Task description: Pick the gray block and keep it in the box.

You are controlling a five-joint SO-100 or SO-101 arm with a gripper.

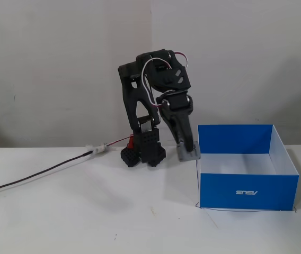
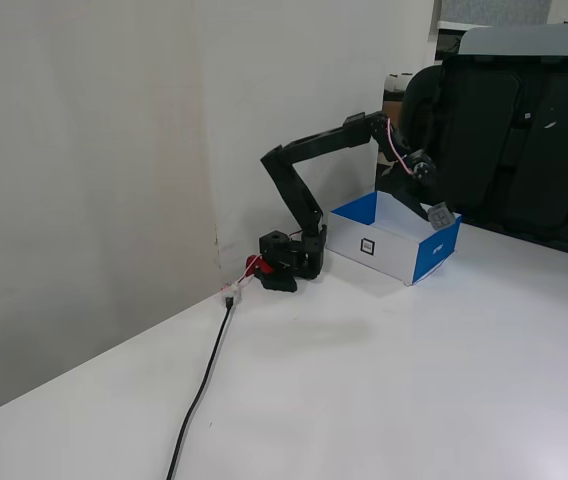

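The blue box [image 1: 248, 191] stands open on the white table, white inside, with a small white logo on its front wall; it also shows in the other fixed view [image 2: 384, 245]. My gripper [image 1: 186, 147] points down and is shut on the gray block [image 1: 189, 153]. The block hangs at about rim height by the box's left wall in this fixed view. In the other fixed view my gripper [image 2: 434, 208] holds the block [image 2: 441, 215] just over the box's near right corner.
The arm's black base [image 1: 142, 153] stands against the wall, left of the box. A dark cable [image 1: 39, 174] runs from it across the table to the left. A black chair [image 2: 524, 130] stands behind the box in a fixed view.
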